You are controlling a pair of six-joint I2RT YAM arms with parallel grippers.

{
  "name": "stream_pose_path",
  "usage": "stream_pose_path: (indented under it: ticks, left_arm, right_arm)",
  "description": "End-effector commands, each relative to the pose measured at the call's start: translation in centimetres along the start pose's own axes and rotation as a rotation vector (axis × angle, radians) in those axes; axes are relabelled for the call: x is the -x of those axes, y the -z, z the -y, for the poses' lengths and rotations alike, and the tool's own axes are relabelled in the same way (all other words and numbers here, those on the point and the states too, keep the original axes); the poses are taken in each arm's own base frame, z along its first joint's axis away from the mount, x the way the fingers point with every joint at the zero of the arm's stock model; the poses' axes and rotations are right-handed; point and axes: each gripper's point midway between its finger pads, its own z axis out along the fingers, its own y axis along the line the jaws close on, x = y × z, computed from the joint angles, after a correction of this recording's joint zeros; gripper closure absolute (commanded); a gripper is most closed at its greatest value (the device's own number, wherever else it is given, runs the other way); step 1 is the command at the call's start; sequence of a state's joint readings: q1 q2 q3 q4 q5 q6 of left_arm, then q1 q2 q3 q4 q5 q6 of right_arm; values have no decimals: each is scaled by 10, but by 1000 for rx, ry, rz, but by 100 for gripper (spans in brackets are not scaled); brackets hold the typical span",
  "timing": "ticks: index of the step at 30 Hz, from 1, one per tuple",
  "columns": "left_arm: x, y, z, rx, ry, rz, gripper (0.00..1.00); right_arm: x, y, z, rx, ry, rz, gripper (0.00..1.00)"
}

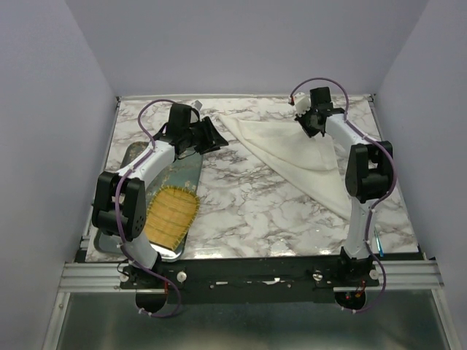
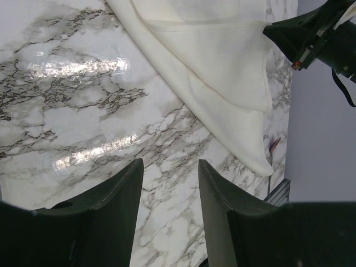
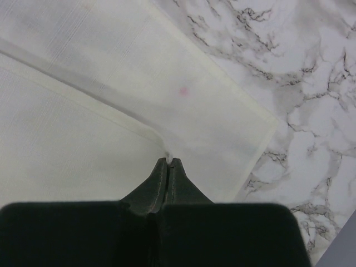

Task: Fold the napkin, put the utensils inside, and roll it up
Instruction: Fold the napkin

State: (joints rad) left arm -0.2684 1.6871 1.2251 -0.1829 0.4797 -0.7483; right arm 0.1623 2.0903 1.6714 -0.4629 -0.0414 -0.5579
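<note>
The cream-white napkin (image 1: 295,153) lies folded on the marble table at the back right, its layers showing in the left wrist view (image 2: 222,72). My right gripper (image 1: 312,125) is shut on the edge of the napkin's upper layer (image 3: 168,161), pinching a small tuft of cloth above the lower layer (image 3: 211,94). My left gripper (image 1: 214,137) hovers open over bare marble (image 2: 170,162), left of the napkin, with nothing between its fingers. A thin blue-teal spoon handle (image 1: 377,243) shows beside the right arm's base. A reddish bit of the spoon (image 2: 274,145) peeks out by the napkin's near corner; its thin handle shows too.
A metal tray (image 1: 125,162) lies along the table's left side under the left arm, with a yellow fringed woven mat (image 1: 172,208) on its near end. Grey walls close in the back and both sides. The right arm's elbow (image 1: 368,171) stands over the napkin's right edge.
</note>
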Motion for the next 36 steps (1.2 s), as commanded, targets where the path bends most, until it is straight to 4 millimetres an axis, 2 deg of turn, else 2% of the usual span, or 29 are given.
stream_pose_path:
  ticks: [1,5,11,13,26,36]
  left_arm:
    - [1,-3,-9,31,-6,-6,47]
    - [1,-2,-12,46,-9,-7,47]
    - [0,-3,-16,59,-7,-10,47]
    - [-1,-4,-17,60,-7,-13,47]
    - [-4,-9,-22,73,5,-26,47]
    - [-5,-10,-24,77,9,-28,47]
  right_arm:
    - [9,-14,25,-46,19,15,99]
    - [11,-21,44,-77,-2,24,99]
    - [2,-29,71,-114,-30,17,99]
    - [-4,-34,75,-116,-37,9,99]
    - [-3,-50,98,-167,-41,41,96]
    - [-4,-50,115,-228,-83,31,98]
